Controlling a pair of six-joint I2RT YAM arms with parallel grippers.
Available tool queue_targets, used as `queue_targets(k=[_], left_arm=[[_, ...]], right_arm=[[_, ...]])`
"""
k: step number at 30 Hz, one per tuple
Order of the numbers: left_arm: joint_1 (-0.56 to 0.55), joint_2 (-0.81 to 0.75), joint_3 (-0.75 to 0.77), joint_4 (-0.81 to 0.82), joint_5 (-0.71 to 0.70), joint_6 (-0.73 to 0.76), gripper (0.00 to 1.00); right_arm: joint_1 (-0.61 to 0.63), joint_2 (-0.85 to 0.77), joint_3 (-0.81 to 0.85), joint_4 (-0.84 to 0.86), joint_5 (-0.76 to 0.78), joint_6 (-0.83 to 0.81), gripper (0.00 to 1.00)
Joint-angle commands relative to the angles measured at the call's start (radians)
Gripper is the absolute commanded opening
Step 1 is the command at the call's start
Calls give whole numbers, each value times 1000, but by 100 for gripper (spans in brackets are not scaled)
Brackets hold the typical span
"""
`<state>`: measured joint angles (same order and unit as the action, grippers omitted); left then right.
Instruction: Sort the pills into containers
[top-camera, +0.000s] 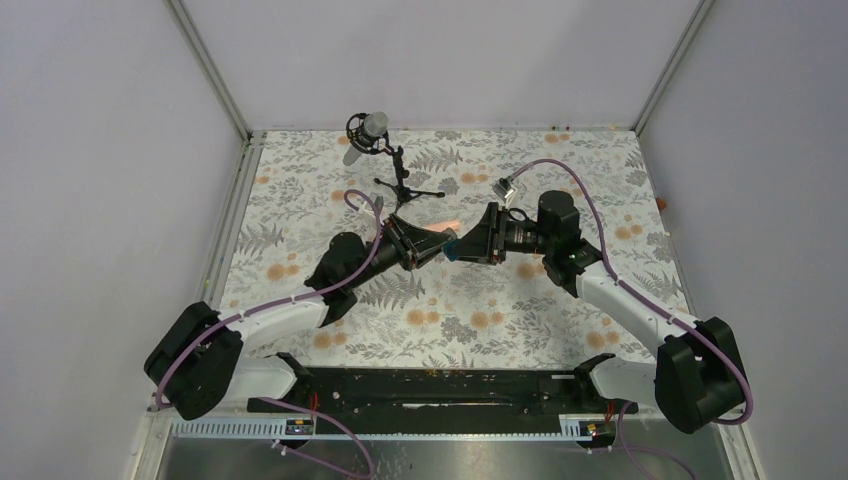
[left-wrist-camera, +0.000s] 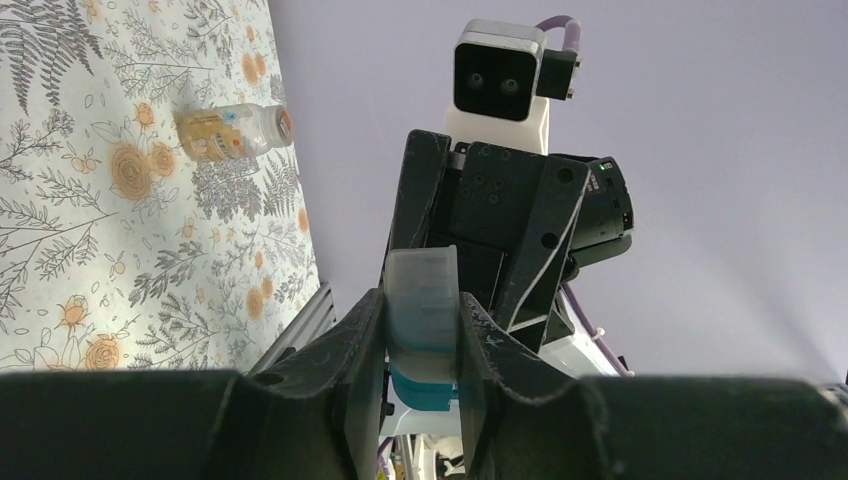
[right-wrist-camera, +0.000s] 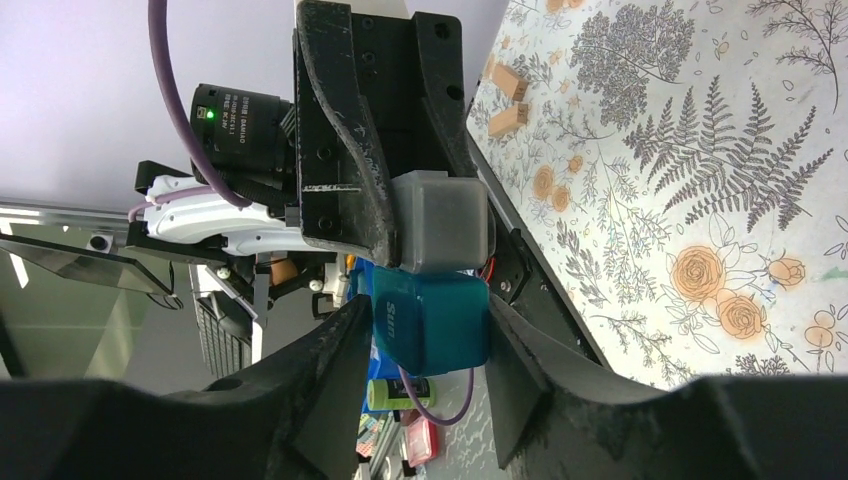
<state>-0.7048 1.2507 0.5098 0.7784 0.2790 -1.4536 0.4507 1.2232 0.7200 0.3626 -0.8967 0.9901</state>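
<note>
The teal-and-grey cube box (right-wrist-camera: 430, 330) hangs in mid-air between my two grippers over the middle of the table (top-camera: 300, 190). My left gripper (left-wrist-camera: 420, 310) is shut on its translucent grey half (left-wrist-camera: 422, 300). My right gripper (right-wrist-camera: 430, 320) has its fingers closed against the teal half, which is marked "Sun". In the top view the two grippers meet tip to tip, left (top-camera: 438, 246) and right (top-camera: 460, 244). The small amber bottle (left-wrist-camera: 235, 132) lies on its side on the floral cloth. Two small tan pieces (right-wrist-camera: 508, 100), perhaps pills, lie on the cloth.
A microphone on a small tripod (top-camera: 385, 160) stands at the back of the table, just behind the grippers. Metal frame posts and white walls close in the left, right and back edges. A few orange specks (top-camera: 556, 132) lie at the back edge.
</note>
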Motion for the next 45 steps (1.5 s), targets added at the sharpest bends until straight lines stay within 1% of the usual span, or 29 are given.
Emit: queue_targets(k=[1,11,15,17,18,20,22,25,28,29,33,36,39,45], left_arm=[[5,-22,44,27,22,-14,0],[5,-24,43,31,24,-13,0],[5,-22,41,38,27,-14,0],[6,-22,41,41,27,-13,0],[5,-23,40,40,27,-13,0],[5,-22,39,42,28,-11,0],[6,-20,39,38,25,-4,0],[5,-20,35,1,11,32,0],[5,-19,22,-73,-10,94,0],[5,-16,20,-108,-23,121,0],[4,42,16,-210,-57,231,0],[-1,130,27,-209,-58,269,4],[-24,243,62,-188,-61,293,8],[-80,434,157,-139,-108,305,9]], right_arm=[[-3,-2,-1,64,-56,9,49],[-3,21,-5,66,-47,10,38],[-2,27,-7,66,-43,9,32],[-3,28,-4,67,-41,9,32],[-3,27,-4,65,-39,11,34],[-2,23,1,54,-32,9,43],[-3,17,1,45,-20,9,58],[-5,-8,1,3,11,-17,72],[-20,-49,-3,-85,75,-79,82],[-29,-70,1,-145,130,-113,84],[-40,-159,50,-432,371,-284,88],[-40,-205,78,-561,521,-357,88],[-40,-229,91,-618,592,-382,88],[-40,-247,92,-648,613,-399,88]])
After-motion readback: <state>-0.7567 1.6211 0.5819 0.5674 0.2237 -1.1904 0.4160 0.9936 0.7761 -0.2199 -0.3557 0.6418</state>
